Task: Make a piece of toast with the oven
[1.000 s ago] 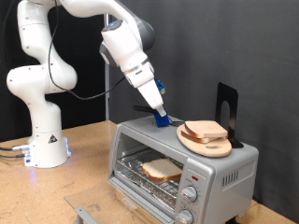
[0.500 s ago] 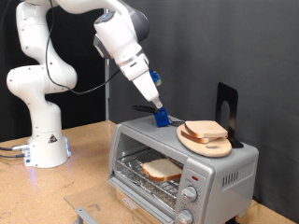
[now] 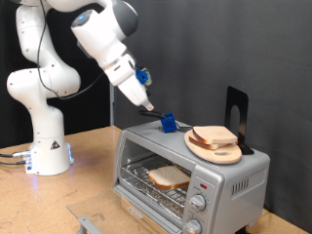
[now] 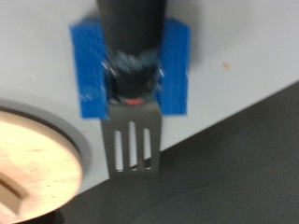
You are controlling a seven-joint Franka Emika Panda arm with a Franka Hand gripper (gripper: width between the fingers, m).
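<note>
The silver toaster oven (image 3: pixel 234 180) stands at the exterior view's lower right. A pale slice of toast (image 3: pixel 169 176) lies on the wire rack inside it. My gripper (image 3: pixel 146 101) hangs above the oven's top left corner, just off the black handle of a slotted metal spatula (image 3: pixel 167 123) fitted with a blue block. The spatula (image 4: pixel 137 147) lies on the oven's top, and in the wrist view its handle points at the camera. My fingers do not show in the wrist view.
A round wooden board (image 3: pixel 226 154) with two more bread slices (image 3: pixel 215 136) sits on the oven's top; its edge shows in the wrist view (image 4: pixel 37 177). A black stand (image 3: pixel 237 109) rises behind it. Two knobs (image 3: pixel 199 202) are on the oven's front right.
My arm has swung up and towards the exterior view's left, drawing the gripper back from the spatula with the blue block, which stays on the oven's top.
</note>
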